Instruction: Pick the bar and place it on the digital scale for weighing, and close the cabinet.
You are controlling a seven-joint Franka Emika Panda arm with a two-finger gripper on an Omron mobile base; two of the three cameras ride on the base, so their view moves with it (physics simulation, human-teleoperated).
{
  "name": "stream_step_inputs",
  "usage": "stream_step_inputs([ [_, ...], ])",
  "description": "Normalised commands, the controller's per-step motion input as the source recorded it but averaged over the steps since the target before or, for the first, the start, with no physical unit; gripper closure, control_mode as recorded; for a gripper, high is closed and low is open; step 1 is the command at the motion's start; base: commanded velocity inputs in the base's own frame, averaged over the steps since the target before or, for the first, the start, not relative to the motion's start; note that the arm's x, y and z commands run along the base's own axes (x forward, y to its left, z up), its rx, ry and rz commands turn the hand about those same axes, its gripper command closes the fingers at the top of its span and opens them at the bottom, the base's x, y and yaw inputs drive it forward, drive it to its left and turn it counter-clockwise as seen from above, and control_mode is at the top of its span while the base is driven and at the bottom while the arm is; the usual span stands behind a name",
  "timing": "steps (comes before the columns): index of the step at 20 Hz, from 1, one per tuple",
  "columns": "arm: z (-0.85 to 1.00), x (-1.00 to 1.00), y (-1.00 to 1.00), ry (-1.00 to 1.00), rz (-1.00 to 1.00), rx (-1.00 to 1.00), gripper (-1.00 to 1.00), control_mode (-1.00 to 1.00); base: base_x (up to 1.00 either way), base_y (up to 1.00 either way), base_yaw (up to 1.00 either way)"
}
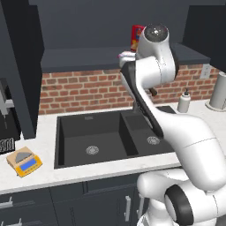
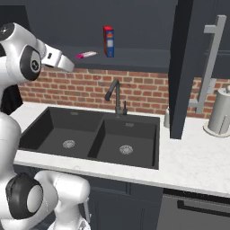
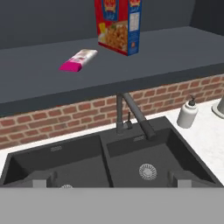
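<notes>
The pink and white bar (image 3: 78,60) lies flat on the open cabinet's dark shelf (image 3: 166,52), left of an upright red and blue cereal box (image 3: 119,24). From the right base the bar (image 2: 86,55) sits just beyond my gripper (image 2: 67,64), which hangs in the air short of the shelf. The gripper (image 3: 110,180) is open, its fingertips (image 3: 41,178) wide apart and empty above the sink. The cabinet door (image 2: 182,67) stands swung out at the right, its long silver handle (image 2: 209,63) showing. The orange-yellow digital scale (image 1: 24,162) rests on the counter left of the sink.
A dark double sink (image 1: 106,137) with a black faucet (image 2: 114,96) lies below the shelf. A white soap dispenser (image 3: 188,114) and a paper towel roll (image 2: 220,112) stand on the right counter. The other cabinet door (image 1: 22,66) hangs open at the left.
</notes>
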Motion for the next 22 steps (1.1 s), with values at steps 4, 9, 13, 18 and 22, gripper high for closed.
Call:
stream_step_inputs([
  [4,0.0,0.68,0.05,0.0,-0.04,0.0,-1.0,-1.0,0.0,0.0,0.0],
  [9,0.06,0.41,0.07,0.0,-0.04,-0.01,-1.0,-1.0,0.0,0.0,0.0],
  [13,0.19,0.2,0.12,0.0,-0.07,-0.04,-1.0,-1.0,0.0,0.0,0.0],
  [18,0.02,0.31,0.07,0.0,-0.06,-0.02,-1.0,-1.0,0.0,0.0,0.0],
  [22,0.0,0.35,0.0,0.0,-0.04,0.0,-1.0,-1.0,0.0,0.0,0.0],
])
